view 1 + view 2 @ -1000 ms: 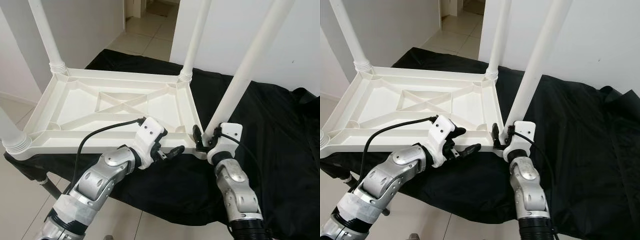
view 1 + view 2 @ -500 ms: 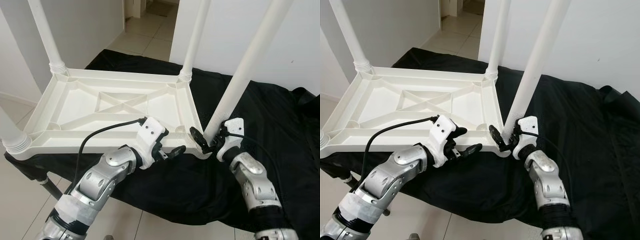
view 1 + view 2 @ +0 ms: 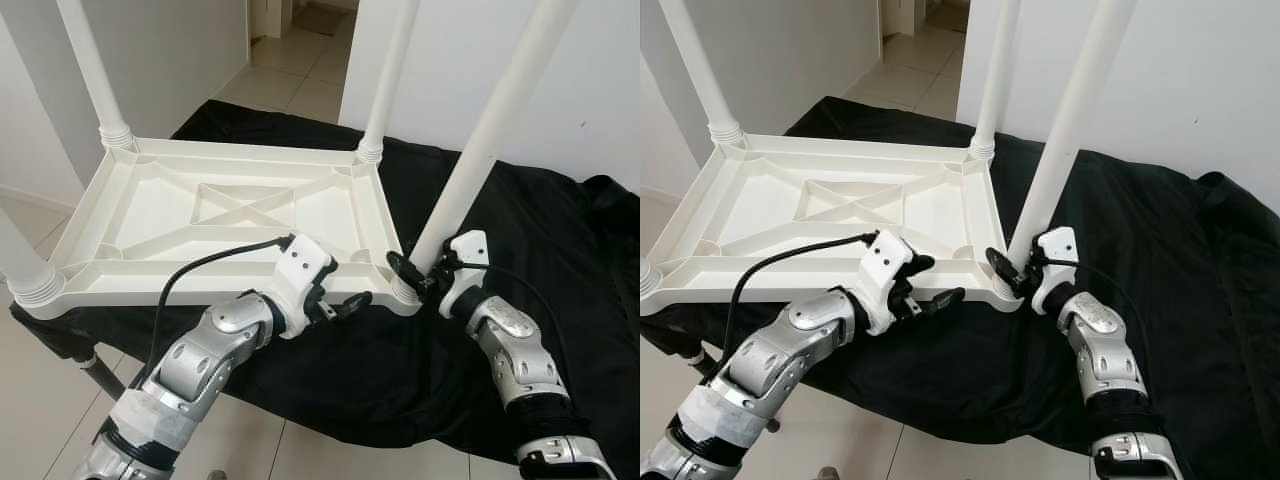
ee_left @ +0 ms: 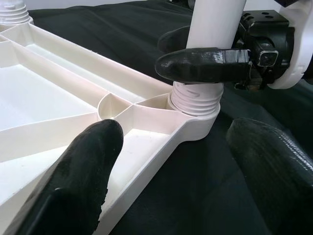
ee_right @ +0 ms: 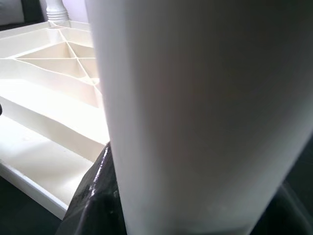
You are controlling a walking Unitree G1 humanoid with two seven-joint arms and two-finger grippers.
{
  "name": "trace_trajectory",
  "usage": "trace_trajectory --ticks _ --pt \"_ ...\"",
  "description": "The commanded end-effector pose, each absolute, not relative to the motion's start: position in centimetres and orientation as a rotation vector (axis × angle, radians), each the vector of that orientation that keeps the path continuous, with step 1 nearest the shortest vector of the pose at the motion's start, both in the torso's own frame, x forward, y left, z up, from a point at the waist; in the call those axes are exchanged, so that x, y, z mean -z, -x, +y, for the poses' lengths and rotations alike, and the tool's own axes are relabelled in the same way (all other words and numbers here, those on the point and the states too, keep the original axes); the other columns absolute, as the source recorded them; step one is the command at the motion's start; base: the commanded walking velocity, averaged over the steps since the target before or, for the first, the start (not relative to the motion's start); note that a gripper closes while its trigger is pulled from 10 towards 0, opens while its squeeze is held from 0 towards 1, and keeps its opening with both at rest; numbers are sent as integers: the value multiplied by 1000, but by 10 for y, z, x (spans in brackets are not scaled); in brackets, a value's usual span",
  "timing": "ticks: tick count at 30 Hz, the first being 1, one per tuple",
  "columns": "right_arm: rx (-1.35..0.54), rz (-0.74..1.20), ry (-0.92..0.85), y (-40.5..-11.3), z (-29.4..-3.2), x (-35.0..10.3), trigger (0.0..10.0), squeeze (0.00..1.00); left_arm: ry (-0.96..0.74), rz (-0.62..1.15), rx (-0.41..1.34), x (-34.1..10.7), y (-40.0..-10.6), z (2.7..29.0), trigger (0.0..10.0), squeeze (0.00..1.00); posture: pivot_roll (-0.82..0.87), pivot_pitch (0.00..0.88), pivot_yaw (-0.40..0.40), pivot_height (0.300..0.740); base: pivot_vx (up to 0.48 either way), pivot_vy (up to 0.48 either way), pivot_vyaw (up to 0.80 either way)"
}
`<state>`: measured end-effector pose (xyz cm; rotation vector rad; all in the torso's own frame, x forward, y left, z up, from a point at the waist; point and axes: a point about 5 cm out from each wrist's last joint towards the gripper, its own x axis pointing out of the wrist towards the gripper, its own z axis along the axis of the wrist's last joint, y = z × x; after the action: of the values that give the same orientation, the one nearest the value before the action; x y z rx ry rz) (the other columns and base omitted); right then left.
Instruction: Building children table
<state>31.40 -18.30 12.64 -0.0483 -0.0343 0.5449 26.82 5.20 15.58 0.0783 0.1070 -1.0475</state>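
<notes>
A white plastic child's table (image 3: 150,210) lies upside down on a black cloth, its legs pointing up. My right gripper (image 3: 413,276) is shut on the near-right leg (image 3: 480,140) just above its threaded base (image 4: 195,100); one finger (image 4: 205,63) crosses the front of the leg, the other sits behind it. In the right wrist view the leg (image 5: 195,107) stands between the fingers (image 5: 95,196). My left gripper (image 3: 345,301) is open at the table's near rim, close to that corner, with its fingers (image 4: 83,171) wide apart either side of the rim.
Three other legs stand at the far left (image 3: 95,70), far right (image 3: 390,75) and near left (image 3: 20,265) corners. The black cloth (image 3: 560,230) drapes over a low stand whose metal foot (image 3: 95,375) shows. White walls stand close behind; tiled floor lies in front.
My right arm has swung out to the right while its gripper stayed at the base of the near-right leg. The left gripper has barely moved.
</notes>
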Motion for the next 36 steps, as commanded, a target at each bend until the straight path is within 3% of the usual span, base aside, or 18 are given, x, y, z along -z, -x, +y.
trace_trajectory --ticks 1,6,7,8,21,33,36 --pt "-538 -2 49 -314 -190 -120 0 0 -85 111 1090 -156 -265 51 10000 0 25 0 -85 740 0 0 0" --pt "-542 4 39 -313 -190 -117 0 0 -88 109 1089 -156 -265 51 10000 0 26 0 -86 740 0 0 0" --pt "-538 7 37 -313 -190 -116 8431 0 -89 107 1088 -157 -265 51 10000 0 24 0 -85 740 0 0 0" --pt "-529 4 21 -313 -189 -117 10000 0 -90 106 1087 -157 -266 51 10000 0 25 0 -88 740 0 0 0" --pt "-361 57 -33 -312 -178 -111 10000 0 -84 105 1078 -156 -265 50 10000 0 21 0 -102 740 0 0 0" --pt "48 65 -115 -301 -169 -108 10000 0 -94 108 1087 -152 -262 46 10000 0 21 0 -117 740 0 0 0" --pt "258 97 -144 -292 -163 -103 10000 0 -90 104 1095 -153 -260 42 10000 0 24 0 -116 740 0 0 0"
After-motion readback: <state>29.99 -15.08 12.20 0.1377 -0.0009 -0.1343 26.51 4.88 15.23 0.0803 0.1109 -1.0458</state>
